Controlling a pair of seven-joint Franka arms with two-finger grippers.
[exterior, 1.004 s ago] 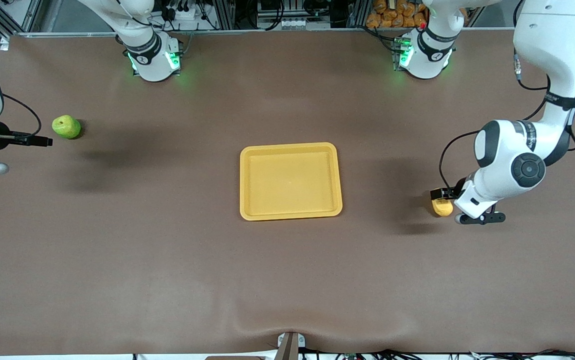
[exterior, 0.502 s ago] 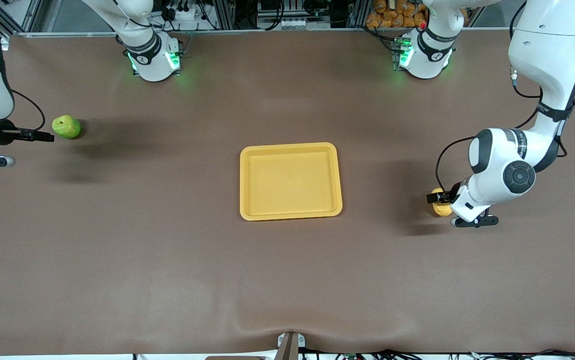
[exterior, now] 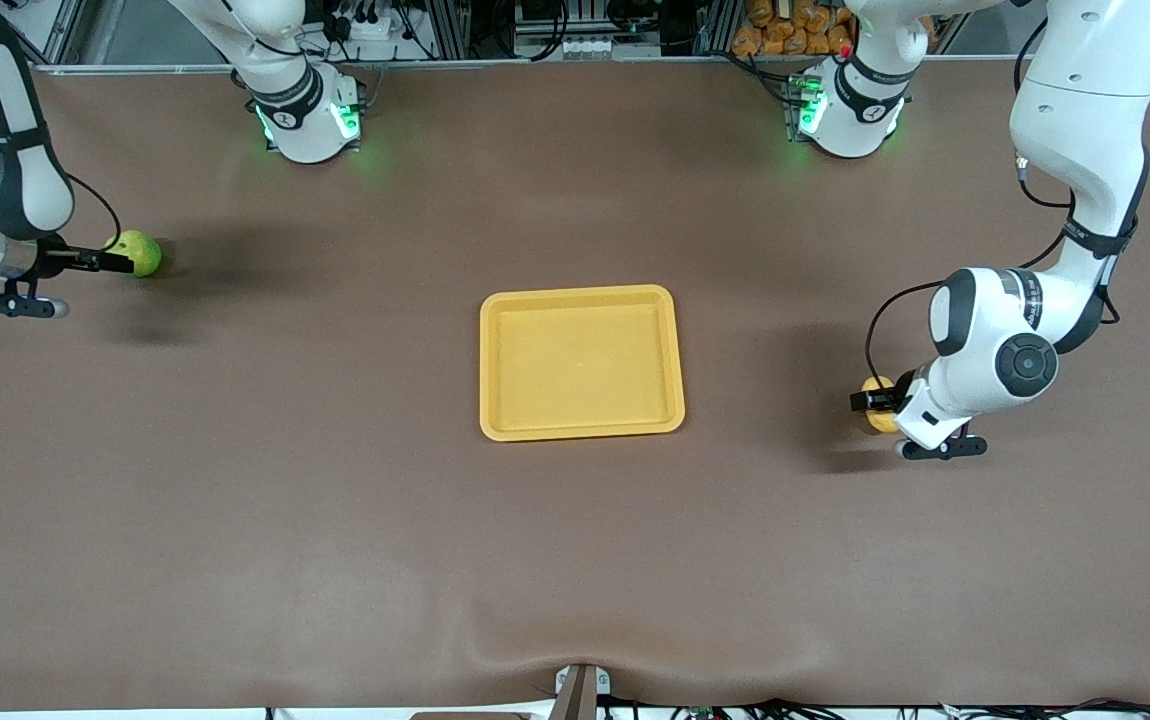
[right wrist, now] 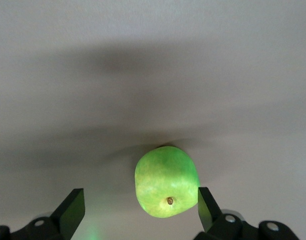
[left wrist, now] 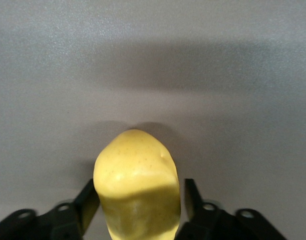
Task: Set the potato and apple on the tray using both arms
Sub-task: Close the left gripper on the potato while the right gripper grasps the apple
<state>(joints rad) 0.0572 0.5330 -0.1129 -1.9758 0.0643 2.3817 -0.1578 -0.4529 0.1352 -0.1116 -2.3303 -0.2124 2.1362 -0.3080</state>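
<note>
The right gripper (exterior: 115, 262) had moved up to the apple (exterior: 140, 252), toward the right arm's end from the tray (exterior: 581, 297), fingers wide with nothing held. Toward the left arm's end, the left gripper (exterior: 873, 400) was just closing around the potato (exterior: 873, 386). One apple, one potato, one tray, four arms.
</note>
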